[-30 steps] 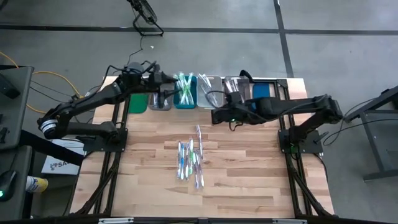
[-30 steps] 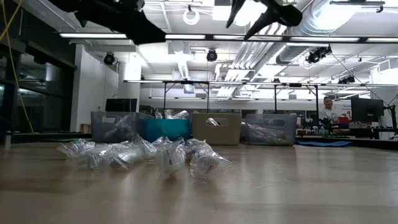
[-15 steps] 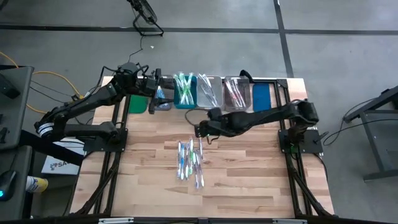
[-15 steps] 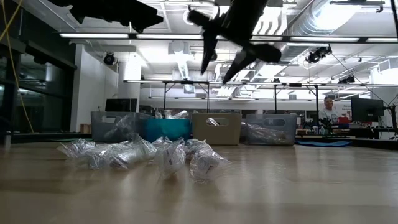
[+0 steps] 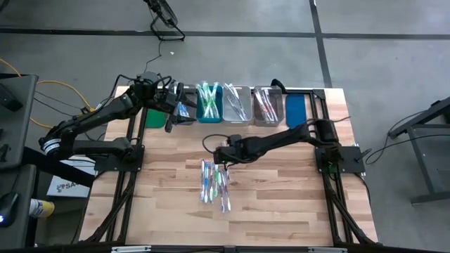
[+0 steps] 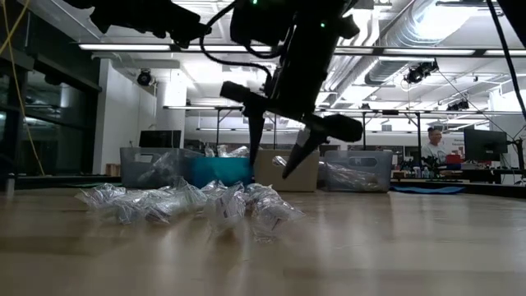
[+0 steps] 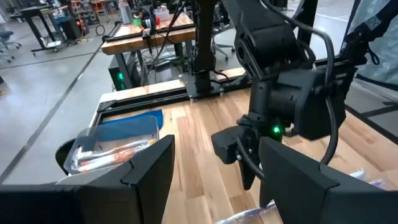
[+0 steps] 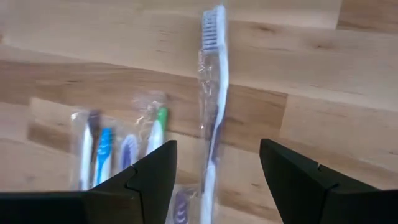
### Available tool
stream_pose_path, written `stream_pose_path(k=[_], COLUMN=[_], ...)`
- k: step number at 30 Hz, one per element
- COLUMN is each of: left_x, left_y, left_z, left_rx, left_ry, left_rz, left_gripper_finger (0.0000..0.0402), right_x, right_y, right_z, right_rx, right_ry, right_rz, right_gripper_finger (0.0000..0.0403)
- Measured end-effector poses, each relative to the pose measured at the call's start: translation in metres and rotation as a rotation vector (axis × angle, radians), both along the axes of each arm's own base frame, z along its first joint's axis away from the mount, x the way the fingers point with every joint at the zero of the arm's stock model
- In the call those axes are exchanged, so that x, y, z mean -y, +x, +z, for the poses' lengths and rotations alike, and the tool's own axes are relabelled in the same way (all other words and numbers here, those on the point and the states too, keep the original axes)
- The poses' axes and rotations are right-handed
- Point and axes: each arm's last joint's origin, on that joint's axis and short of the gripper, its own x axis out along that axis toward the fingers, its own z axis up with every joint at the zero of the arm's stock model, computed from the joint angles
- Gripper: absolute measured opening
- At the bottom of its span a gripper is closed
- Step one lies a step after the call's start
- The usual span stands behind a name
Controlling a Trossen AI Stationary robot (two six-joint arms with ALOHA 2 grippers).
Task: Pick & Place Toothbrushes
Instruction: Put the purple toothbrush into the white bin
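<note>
On the near middle of the table (image 5: 281, 204) lies the pile of toothbrushes (image 5: 214, 184), each in a crinkly clear wrapper, side by side with their lengths running near to far. From table height the pile (image 6: 189, 205) looks like a low heap of shiny plastic.

The right gripper (image 5: 218, 152) hangs just over the far end of that pile, its arm reaching in from the right side of the table. Its fingers (image 6: 251, 136) are spread wide and point down, with nothing between them. Looking past those fingers, one wrapped purple brush (image 8: 210, 106) lies straight in line with the gap, bristles at the far end, and a few more with blue, purple and green handles (image 8: 118, 152) lie just beside it on the wood.

Farther back, a row of bins stands along the far edge. The grey bin (image 5: 181, 112) is on the left, then the teal bin (image 5: 209, 102) with green brushes in it, the clear bin (image 5: 237, 104), another grey bin (image 5: 266, 105) holding pinkish brushes, and the blue bin (image 5: 296, 109) on the right.

The left gripper (image 5: 172, 107) is over the grey bin at the far left, its fingers (image 7: 292, 180) held apart and empty.

Beyond the table, a person (image 6: 433, 146) sits among desks at the far right of the room.
</note>
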Motion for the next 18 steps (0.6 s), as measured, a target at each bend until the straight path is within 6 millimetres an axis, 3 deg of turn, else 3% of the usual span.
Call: stream_pose_path(k=[8, 11, 18], left_x=[0.000, 0.000, 0.000], left_y=[0.000, 0.000, 0.000], left_z=[-0.002, -0.002, -0.002], left_rx=[-0.017, -0.017, -0.017], left_ry=[-0.012, -0.013, -0.012], left_rz=[-0.001, -0.001, -0.001], left_gripper_finger=[0.0228, 0.0228, 0.0228], right_x=[0.000, 0.000, 0.000], right_y=[0.003, 0.003, 0.003], right_z=[-0.021, -0.021, -0.021], right_rx=[-0.054, -0.050, -0.051], right_ry=[-0.009, -0.013, -0.002], right_rz=[0.005, 0.004, 0.009], right_gripper_finger=[0.0223, 0.0218, 0.0159])
